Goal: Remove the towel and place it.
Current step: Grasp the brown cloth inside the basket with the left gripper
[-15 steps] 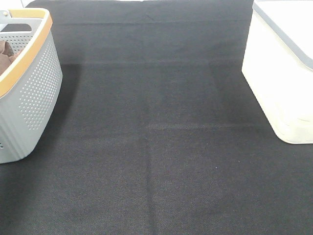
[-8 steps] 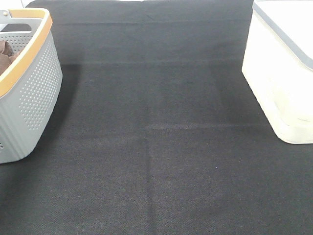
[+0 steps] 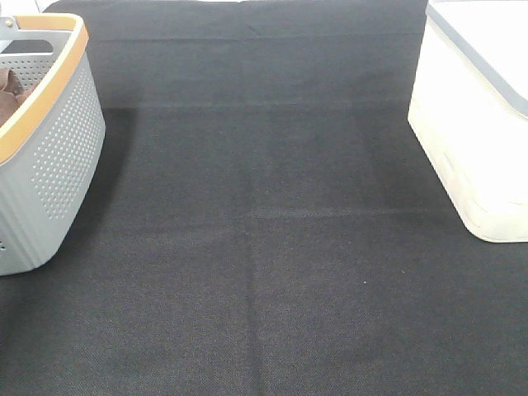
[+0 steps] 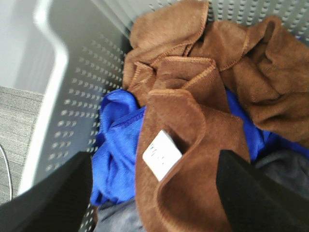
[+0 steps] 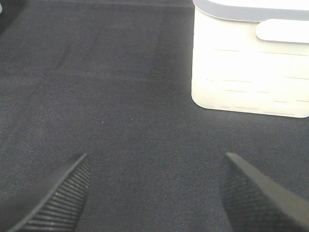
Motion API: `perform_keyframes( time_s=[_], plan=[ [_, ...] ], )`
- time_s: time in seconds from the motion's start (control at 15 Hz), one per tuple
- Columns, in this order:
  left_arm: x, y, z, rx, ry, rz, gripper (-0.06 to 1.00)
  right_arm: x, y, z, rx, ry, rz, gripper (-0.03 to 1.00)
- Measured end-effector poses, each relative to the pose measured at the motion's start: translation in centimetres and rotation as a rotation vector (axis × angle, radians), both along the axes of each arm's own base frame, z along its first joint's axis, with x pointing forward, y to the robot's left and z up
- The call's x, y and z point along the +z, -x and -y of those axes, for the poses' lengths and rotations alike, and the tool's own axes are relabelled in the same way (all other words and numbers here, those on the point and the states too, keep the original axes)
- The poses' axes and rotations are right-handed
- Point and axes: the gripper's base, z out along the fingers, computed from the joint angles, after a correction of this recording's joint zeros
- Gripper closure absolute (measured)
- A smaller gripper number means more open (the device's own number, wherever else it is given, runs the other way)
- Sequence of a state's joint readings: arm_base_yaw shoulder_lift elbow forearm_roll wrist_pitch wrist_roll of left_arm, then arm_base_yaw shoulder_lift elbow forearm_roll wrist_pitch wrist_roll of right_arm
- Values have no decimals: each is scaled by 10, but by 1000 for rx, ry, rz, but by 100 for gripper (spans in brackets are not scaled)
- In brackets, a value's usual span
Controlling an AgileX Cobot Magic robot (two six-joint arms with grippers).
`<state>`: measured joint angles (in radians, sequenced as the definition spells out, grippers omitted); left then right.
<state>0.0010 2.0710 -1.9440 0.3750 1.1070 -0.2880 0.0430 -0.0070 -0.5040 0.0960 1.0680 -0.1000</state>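
Note:
The towel (image 4: 193,145), a reddish-brown cloth with a stitched hem and a white tag (image 4: 161,154), lies crumpled in the grey basket (image 4: 82,72) on top of a blue cloth (image 4: 116,140). A second brown cloth (image 4: 265,82) is bunched beside it. My left gripper (image 4: 154,203) is open just above the towel, with one finger (image 4: 48,198) on each side of the tag. In the exterior high view only a bit of brown cloth (image 3: 8,87) shows in the basket (image 3: 58,148). My right gripper (image 5: 154,198) is open and empty over the black mat (image 5: 120,96).
A white lidded box (image 3: 478,124) stands at the right of the mat (image 3: 264,231); it also shows in the right wrist view (image 5: 251,63). The basket has an orange rim (image 3: 49,82). A grey cloth (image 4: 285,164) lies low in the basket.
The brown patch seen in the basket in the exterior high view looks slightly smaller. Nothing else has visibly moved.

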Motion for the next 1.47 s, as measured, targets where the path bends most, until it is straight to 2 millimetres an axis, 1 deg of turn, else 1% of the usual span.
perform_keyframes(
  time_s=[0.2,0.27,0.4,0.47,0.6,0.73,0.8,0.93,1.0,1.13,1.2,1.27,1.47],
  plan=[
    [-24,-12,1,-14,4,-18,27,0,0,0,0,0,0,26],
    [-36,-17,1,-21,5,-26,28,0,0,0,0,0,0,26],
    [-45,-23,2,-34,6,-14,29,0,0,0,0,0,0,26],
    [-50,-25,2,-36,8,-17,31,0,0,0,0,0,0,26],
    [-55,-28,3,-39,21,-12,42,0,0,0,0,0,0,26],
    [-56,-28,3,-38,25,-14,68,0,0,0,0,0,0,26],
    [-56,-28,3,-38,25,-14,68,0,0,0,0,0,0,26],
    [-56,-28,3,-74,7,-29,90,0,0,0,0,0,0,26],
    [-55,-28,3,-104,-7,-39,94,0,0,0,0,0,0,26],
    [-49,-26,4,-111,-8,-38,94,0,0,0,0,0,0,26],
    [-42,-23,4,-110,-5,-36,94,0,0,0,0,0,0,26],
    [-27,-18,4,-115,-3,-13,94,0,0,0,0,0,0,26],
    [31,5,7,-129,23,89,94,0,0,0,0,0,0,26]
  ],
)
